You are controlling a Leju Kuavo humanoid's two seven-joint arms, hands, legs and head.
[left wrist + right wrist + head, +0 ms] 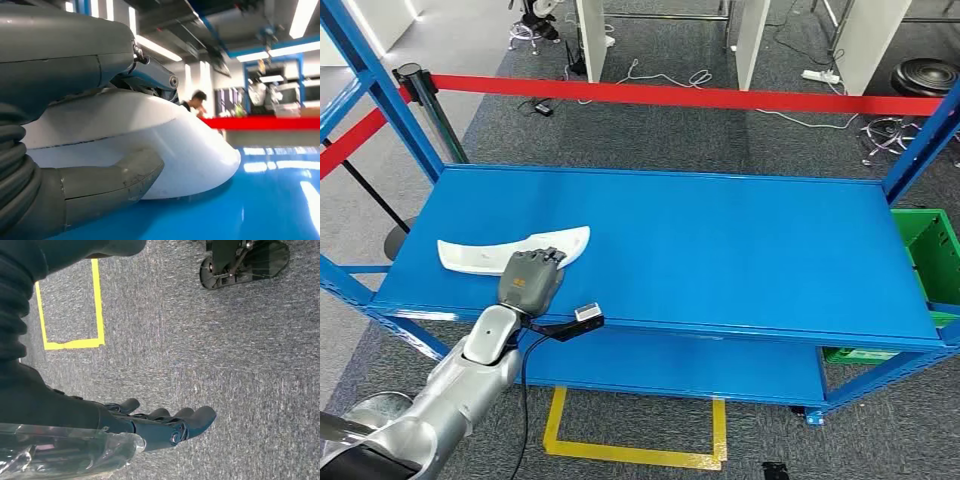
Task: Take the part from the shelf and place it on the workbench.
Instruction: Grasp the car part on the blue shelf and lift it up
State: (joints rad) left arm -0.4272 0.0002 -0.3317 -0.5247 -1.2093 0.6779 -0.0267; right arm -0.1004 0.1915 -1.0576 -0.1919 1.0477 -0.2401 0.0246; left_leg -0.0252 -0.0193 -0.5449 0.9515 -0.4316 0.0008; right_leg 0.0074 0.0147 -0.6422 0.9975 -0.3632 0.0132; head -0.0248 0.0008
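A long, curved white part lies on the left of the blue shelf, near its front edge. My left hand covers the part's middle from the front. In the left wrist view the white part sits between the dark fingers above it and the thick grey thumb below it, so the hand grips it while it still rests on the shelf. My right hand hangs over grey carpet, fingers loosely extended and holding nothing.
Blue shelf uprights stand at the left and right corners. A red barrier tape runs behind the shelf from a black post. A green crate sits at the right. Yellow floor tape lies below. A person stands far off.
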